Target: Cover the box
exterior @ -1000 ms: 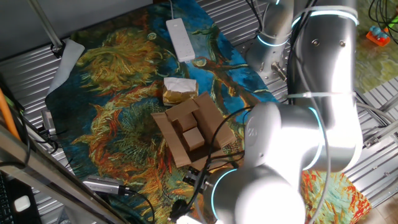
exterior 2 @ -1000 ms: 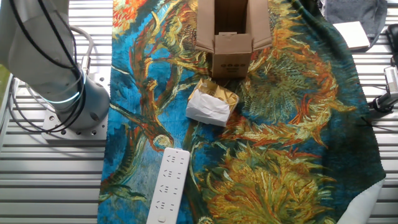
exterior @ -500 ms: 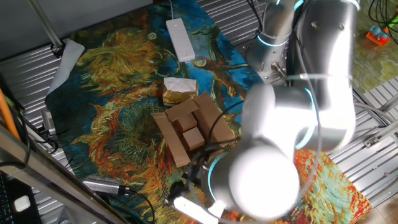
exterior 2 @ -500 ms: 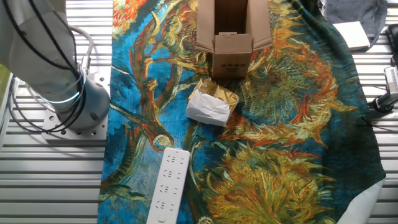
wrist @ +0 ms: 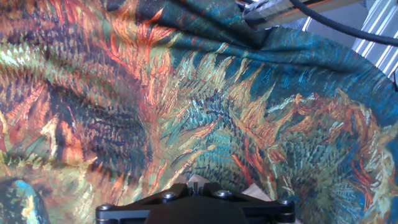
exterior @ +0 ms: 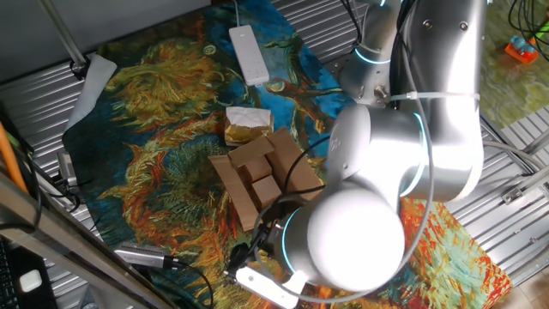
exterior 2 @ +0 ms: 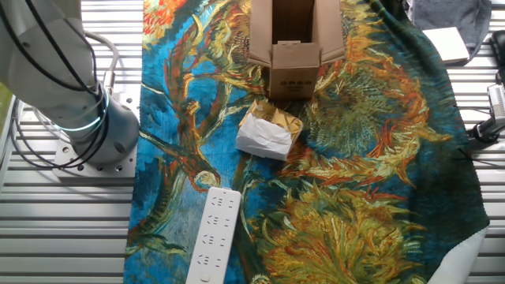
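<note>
The box is a small brown carton standing on the painted cloth with all its flaps spread open and small cardboard blocks showing inside. In the other fixed view the box stands at the top middle, also open. My gripper shows only at the bottom edge of the hand view, its fingertips close together with nothing between them, over the cloth with a sliver of pale cardboard just beyond. In one fixed view the gripper is partly hidden behind my arm; in the other it is out of view.
A crumpled white-and-tan paper packet lies right beside the box, also seen in the other fixed view. A white power strip lies farther off. Cables and a metal tool lie at the cloth's edge. The arm's base stands off the cloth.
My arm's big joint has shifted slightly left and up near the box in one fixed view. The box, packet and power strip have not moved.
</note>
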Controlling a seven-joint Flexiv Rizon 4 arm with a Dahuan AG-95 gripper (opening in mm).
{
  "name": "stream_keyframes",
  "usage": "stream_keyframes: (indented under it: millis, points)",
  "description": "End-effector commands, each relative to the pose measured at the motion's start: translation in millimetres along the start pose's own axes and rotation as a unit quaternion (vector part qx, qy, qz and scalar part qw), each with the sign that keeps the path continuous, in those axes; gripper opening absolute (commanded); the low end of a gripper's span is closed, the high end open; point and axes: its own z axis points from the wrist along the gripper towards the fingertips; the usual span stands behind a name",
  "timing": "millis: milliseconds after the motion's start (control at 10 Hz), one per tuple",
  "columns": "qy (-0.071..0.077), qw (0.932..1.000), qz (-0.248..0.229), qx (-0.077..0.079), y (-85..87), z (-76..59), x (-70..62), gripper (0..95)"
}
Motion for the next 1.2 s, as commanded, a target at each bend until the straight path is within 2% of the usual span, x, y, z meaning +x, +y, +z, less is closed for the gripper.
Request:
stream_keyframes:
  millis: [100,400,1200]
  points:
    - [-0.011,0.9999,0.008,-0.009,-0.2,0.4,1.9,0.0]
    - [-0.026,0.9992,0.021,-0.023,-0.2,0.4,1.9,0.0]
    - [-0.025,0.9989,0.031,-0.025,-0.2,0.4,1.9,0.0]
